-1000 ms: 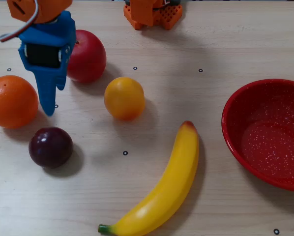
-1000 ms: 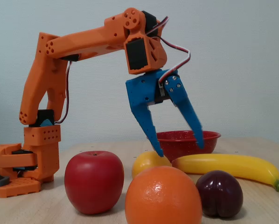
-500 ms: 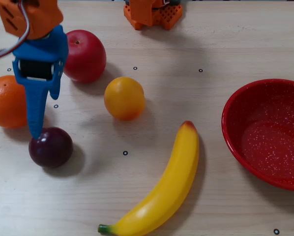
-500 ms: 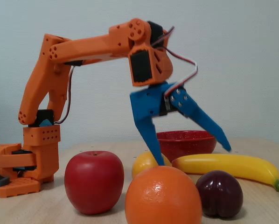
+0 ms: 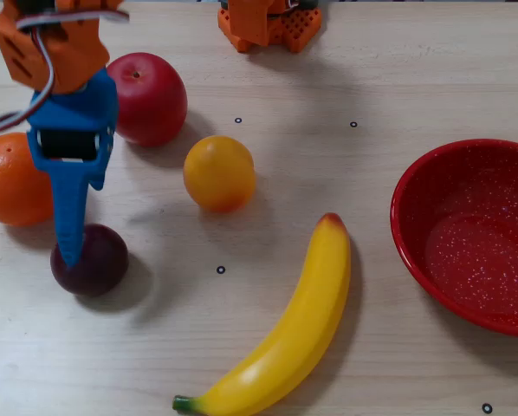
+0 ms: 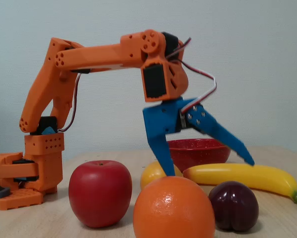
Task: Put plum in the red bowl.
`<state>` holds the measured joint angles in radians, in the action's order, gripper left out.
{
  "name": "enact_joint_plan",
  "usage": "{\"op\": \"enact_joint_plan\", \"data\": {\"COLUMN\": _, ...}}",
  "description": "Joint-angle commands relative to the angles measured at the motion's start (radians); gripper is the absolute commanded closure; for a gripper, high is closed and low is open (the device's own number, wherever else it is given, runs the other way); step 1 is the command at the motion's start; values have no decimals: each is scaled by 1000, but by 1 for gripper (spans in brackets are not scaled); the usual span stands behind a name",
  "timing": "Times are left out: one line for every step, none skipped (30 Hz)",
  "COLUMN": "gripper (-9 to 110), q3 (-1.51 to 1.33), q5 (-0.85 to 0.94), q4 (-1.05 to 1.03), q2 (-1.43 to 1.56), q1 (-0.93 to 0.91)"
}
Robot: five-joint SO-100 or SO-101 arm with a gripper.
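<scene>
The plum (image 5: 93,260) is small, dark purple and glossy and lies on the table at the left of the overhead view. It also shows at the front right in the fixed view (image 6: 234,206). My blue gripper (image 5: 68,212) is open and empty above the table (image 6: 210,168). Its long finger's tip (image 5: 68,254) overlaps the plum's left edge from above; I cannot tell whether they touch. The other finger (image 6: 161,144) points straight down behind the orange. The red speckled bowl (image 5: 432,182) stands empty at the far right, and behind the gripper in the fixed view (image 6: 195,148).
A red apple (image 5: 146,97), an orange (image 5: 12,178) and a smaller yellow-orange fruit (image 5: 218,173) lie around the gripper. A banana (image 5: 285,338) lies diagonally between the plum and the bowl. The arm's orange base (image 5: 268,26) is at the table's far edge.
</scene>
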<state>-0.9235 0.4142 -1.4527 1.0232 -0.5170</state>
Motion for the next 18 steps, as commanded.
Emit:
{"op": "enact_joint_plan", "data": {"gripper": 54, "q3": 92, "q5": 32, "q4": 20, "q2": 60, "q1": -6}}
{"op": "enact_joint_plan", "data": {"gripper": 54, "q3": 92, "q5": 34, "q4": 20, "q2": 57, "q1": -5}}
{"op": "enact_joint_plan", "data": {"gripper": 54, "q3": 91, "q5": 35, "q4": 20, "q2": 54, "q1": -3}}
{"op": "enact_joint_plan", "data": {"gripper": 54, "q3": 91, "q5": 38, "q4": 20, "q2": 51, "q1": -3}}
{"op": "enact_joint_plan", "data": {"gripper": 54, "q3": 91, "q5": 40, "q4": 18, "q2": 48, "q1": -2}}
{"op": "enact_joint_plan", "data": {"gripper": 54, "q3": 89, "q5": 40, "q4": 20, "q2": 46, "q1": 0}}
{"op": "enact_joint_plan", "data": {"gripper": 54, "q3": 87, "q5": 41, "q4": 23, "q2": 44, "q1": 2}}
{"op": "enact_joint_plan", "data": {"gripper": 54, "q3": 86, "q5": 43, "q4": 28, "q2": 41, "q1": 3}}
{"op": "enact_joint_plan", "data": {"gripper": 54, "q3": 86, "q5": 44, "q4": 31, "q2": 40, "q1": 5}}
{"op": "enact_joint_plan", "data": {"gripper": 53, "q3": 84, "q5": 44, "q4": 34, "q2": 37, "q1": 6}}
{"op": "enact_joint_plan", "data": {"gripper": 53, "q3": 81, "q5": 46, "q4": 40, "q2": 34, "q1": 8}}
{"op": "enact_joint_plan", "data": {"gripper": 53, "q3": 80, "q5": 46, "q4": 48, "q2": 31, "q1": 8}}
{"op": "enact_joint_plan", "data": {"gripper": 53, "q3": 78, "q5": 49, "q4": 54, "q2": 28, "q1": 9}}
{"op": "enact_joint_plan", "data": {"gripper": 53, "q3": 78, "q5": 52, "q4": 60, "q2": 26, "q1": 9}}
{"op": "enact_joint_plan", "data": {"gripper": 53, "q3": 77, "q5": 54, "q4": 64, "q2": 23, "q1": 11}}
{"op": "enact_joint_plan", "data": {"gripper": 53, "q3": 75, "q5": 57, "q4": 67, "q2": 21, "q1": 12}}
{"op": "enact_joint_plan", "data": {"gripper": 53, "q3": 75, "q5": 58, "q4": 71, "q2": 18, "q1": 14}}
{"op": "enact_joint_plan", "data": {"gripper": 53, "q3": 75, "q5": 58, "q4": 74, "q2": 15, "q1": 15}}
